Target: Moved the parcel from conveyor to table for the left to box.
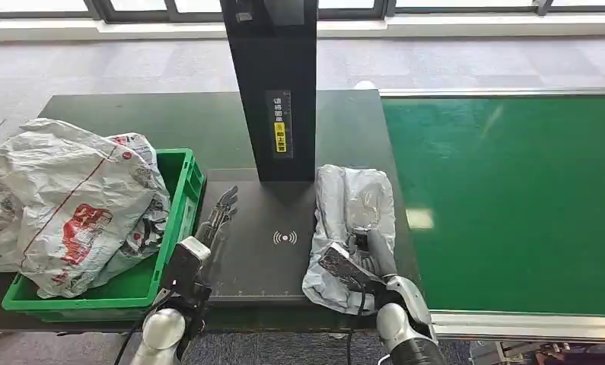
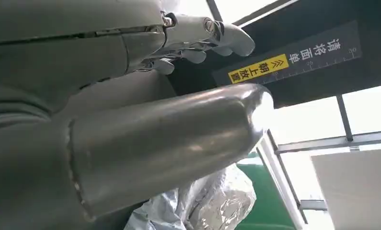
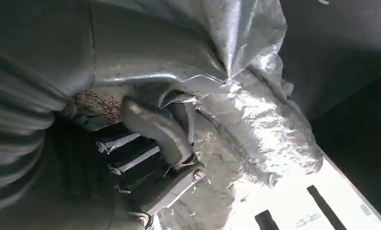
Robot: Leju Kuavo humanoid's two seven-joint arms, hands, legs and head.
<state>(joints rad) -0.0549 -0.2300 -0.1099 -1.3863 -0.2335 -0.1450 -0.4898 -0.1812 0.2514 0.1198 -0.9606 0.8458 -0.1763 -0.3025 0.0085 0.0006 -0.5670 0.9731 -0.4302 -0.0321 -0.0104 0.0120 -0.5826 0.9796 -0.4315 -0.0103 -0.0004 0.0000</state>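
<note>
A crumpled grey plastic parcel [image 1: 356, 199] lies on the dark table, over the right part of the scanner pad [image 1: 265, 255] and left of the conveyor. My right hand [image 1: 365, 256] grips its near end, thumb on top. Up close in the right wrist view, the thumb of that hand [image 3: 152, 127] presses into the parcel's folds [image 3: 248, 110], with the fingers tucked under the plastic. My left hand [image 1: 217, 215] lies stretched out on the pad's left side, holding nothing. In the left wrist view its fingers [image 2: 205, 38] reach toward the black post, and the parcel [image 2: 212, 201] shows beyond the thumb.
A green crate [image 1: 183, 173] at the left holds large white and red printed bags [image 1: 78, 205] that spill over its rim. A black scanner post [image 1: 272, 84] rises behind the pad. The green conveyor belt [image 1: 512, 198] runs along the right.
</note>
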